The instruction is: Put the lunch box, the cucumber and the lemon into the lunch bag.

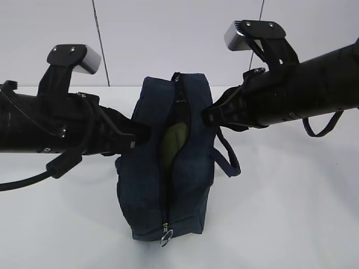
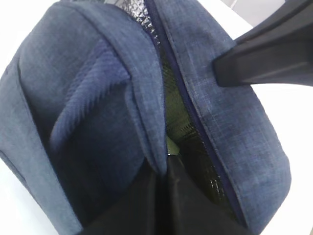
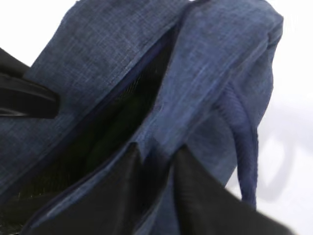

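The large boxy lunch bag of dark navy fabric stands upright on the white table, near the middle of it, with its narrow end toward the exterior camera. Its zipper is open along the top, and closed only low at the front end, where the silver ring pull hangs. The opening is a narrow slit, and through it a pale green surface shows inside the bag; it has the colour of the lunch box lid, but I cannot tell for sure what it is. The cucumber and the lemon are not seen in any view. The left gripper presses on the left upper edge of the bag, and in the left wrist view its two black fingers stand tight together, with a fold of the navy fabric pinched between them just beside the zipper. The right gripper holds the opposite edge, and in the right wrist view its fingers stand narrow on a fold of fabric at the rim. One strap handle hangs in a loop on the right side of the bag, below the right arm.
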Action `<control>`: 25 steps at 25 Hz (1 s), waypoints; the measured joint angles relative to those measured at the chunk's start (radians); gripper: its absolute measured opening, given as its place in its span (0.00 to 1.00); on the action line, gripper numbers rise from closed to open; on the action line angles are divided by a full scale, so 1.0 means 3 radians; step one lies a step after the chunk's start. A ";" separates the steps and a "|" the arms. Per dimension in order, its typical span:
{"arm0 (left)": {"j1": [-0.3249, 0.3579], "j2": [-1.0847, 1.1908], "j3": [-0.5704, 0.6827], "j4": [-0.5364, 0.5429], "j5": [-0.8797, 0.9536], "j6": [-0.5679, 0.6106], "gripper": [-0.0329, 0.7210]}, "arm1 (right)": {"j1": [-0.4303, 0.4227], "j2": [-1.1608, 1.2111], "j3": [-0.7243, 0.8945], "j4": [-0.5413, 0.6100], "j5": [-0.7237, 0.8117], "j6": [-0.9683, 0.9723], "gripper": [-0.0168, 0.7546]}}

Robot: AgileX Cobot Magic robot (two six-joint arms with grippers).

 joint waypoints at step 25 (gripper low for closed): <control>-0.0007 0.0018 0.0000 -0.0013 -0.0279 0.0040 0.03 | 0.0000 -0.0254 -0.0015 -0.0038 0.0915 -0.0268 0.45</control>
